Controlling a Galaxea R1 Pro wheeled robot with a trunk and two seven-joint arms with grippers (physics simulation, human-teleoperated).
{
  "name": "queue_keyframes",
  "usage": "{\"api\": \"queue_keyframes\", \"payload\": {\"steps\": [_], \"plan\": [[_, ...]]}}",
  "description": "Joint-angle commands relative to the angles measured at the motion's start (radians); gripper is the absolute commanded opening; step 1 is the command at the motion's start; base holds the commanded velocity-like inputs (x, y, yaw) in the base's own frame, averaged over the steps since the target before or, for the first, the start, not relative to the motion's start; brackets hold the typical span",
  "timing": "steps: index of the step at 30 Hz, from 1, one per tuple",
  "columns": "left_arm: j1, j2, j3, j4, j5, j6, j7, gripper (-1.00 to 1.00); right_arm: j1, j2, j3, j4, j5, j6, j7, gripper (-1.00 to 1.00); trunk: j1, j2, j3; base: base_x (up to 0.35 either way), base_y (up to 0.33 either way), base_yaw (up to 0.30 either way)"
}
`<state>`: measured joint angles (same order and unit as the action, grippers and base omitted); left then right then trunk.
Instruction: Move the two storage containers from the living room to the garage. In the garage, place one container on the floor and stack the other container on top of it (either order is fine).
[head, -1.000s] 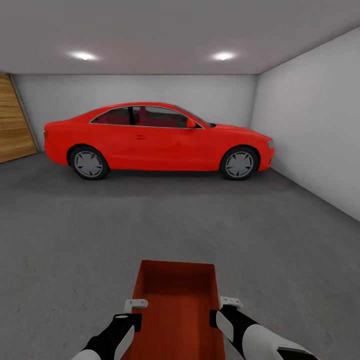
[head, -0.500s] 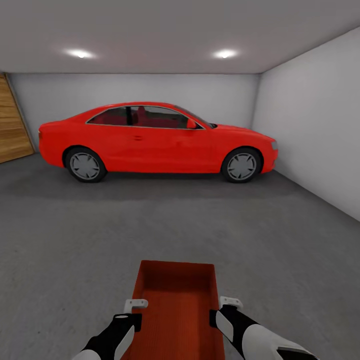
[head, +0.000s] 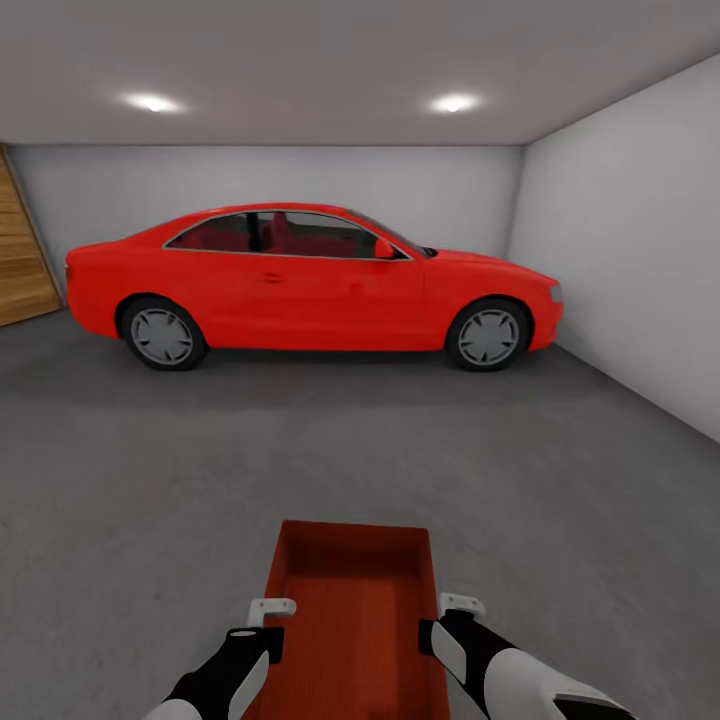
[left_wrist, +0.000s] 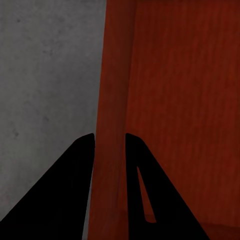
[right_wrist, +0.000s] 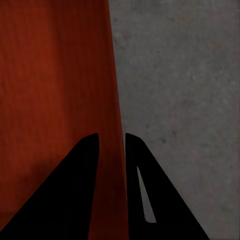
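I carry a long, shallow red-orange storage container (head: 350, 600) in front of me, above the dark-grey concrete floor (head: 150, 480) of the garage. My left gripper (head: 266, 622) is shut on its left wall (left_wrist: 111, 100), one black finger on each side. On the opposite long wall (right_wrist: 114, 100) my right gripper (head: 448, 618) is shut in the same way. The deeper, squarer container is out of view.
A big red car (head: 310, 285) stands side-on across the far end of the garage. A wooden door (head: 20, 260) is at the far left, a white wall (head: 630, 260) runs along the right. Open concrete lies between me and the car.
The whole view has shifted: the car looks slightly bigger and the wooden door has slid further off the left edge. The container and both grippers keep their places in the picture.
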<state>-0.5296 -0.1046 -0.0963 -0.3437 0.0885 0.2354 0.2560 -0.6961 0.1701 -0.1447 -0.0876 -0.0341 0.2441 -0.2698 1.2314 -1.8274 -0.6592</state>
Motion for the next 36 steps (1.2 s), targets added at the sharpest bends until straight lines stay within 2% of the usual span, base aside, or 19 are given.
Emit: {"api": "queue_keyframes", "payload": {"steps": [1,17,36], "plan": [[0.000,0.000,-0.022,-0.001,0.030,0.002,-0.004,-1.00,0.000,0.001,0.020,-0.002,-0.026,0.001,-0.003,-1.00,0.001,0.000,-0.001,0.341,0.000,0.000],[-0.001,0.000,-0.022,-0.001,0.030,0.002,-0.004,-1.00,0.000,0.001,0.020,-0.001,-0.026,0.001,-0.003,-1.00,0.001,0.000,-0.001,0.324,0.000,0.000],[0.000,0.000,-0.022,-0.004,0.030,0.002,-0.003,-1.00,0.000,0.001,0.020,-0.003,-0.024,0.001,-0.003,-1.00,0.001,0.000,-0.001,0.010,0.000,0.000]]}}
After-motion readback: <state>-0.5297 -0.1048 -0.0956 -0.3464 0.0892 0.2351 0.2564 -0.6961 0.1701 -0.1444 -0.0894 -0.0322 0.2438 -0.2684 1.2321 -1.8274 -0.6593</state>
